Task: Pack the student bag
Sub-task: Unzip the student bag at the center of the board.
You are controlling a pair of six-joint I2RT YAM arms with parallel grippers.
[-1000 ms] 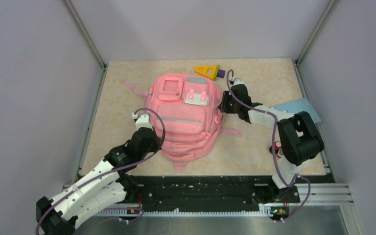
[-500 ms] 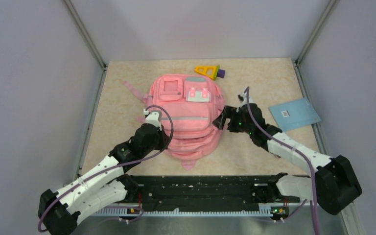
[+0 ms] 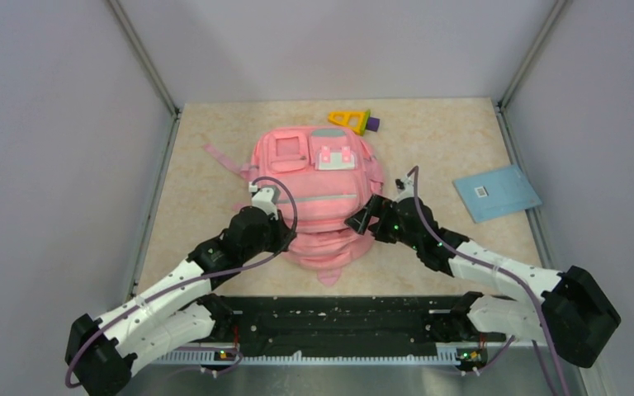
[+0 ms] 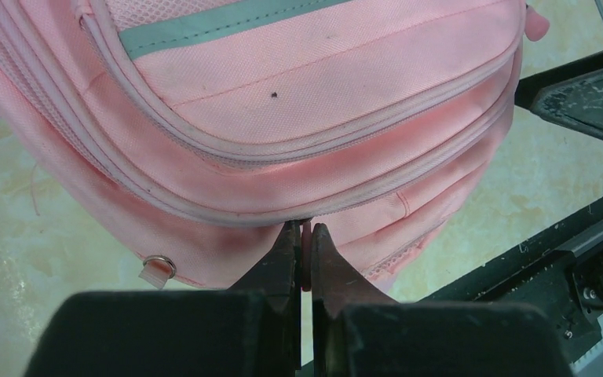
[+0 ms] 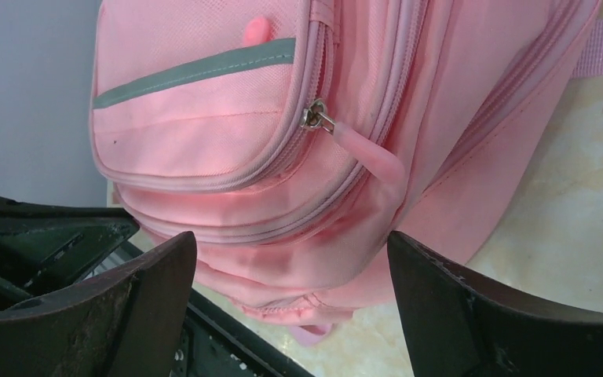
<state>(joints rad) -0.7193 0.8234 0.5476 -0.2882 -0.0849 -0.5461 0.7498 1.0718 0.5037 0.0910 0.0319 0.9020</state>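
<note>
The pink student bag (image 3: 314,186) lies flat in the middle of the table, front pockets up, its near end bunched. My left gripper (image 4: 305,229) is at the bag's near left edge (image 3: 283,235), shut on a thin pink zipper tab at the seam of the bag (image 4: 306,102). My right gripper (image 3: 361,217) sits at the bag's near right side, jaws wide open around nothing (image 5: 292,239). In the right wrist view the bag (image 5: 204,149) fills the frame, with a metal zipper slider and its pink pull (image 5: 365,153) hanging free ahead of the jaws.
A blue booklet (image 3: 495,192) lies on the table at the right. A yellow triangle (image 3: 348,120) with a purple piece (image 3: 371,124) lies behind the bag. The black base rail (image 3: 338,315) runs along the near edge, and walls enclose the other sides.
My right arm swung from the bag's far right side down to its near right side, and its jaws opened wide. My left gripper moved right with its hold, bunching the bag's near end.
</note>
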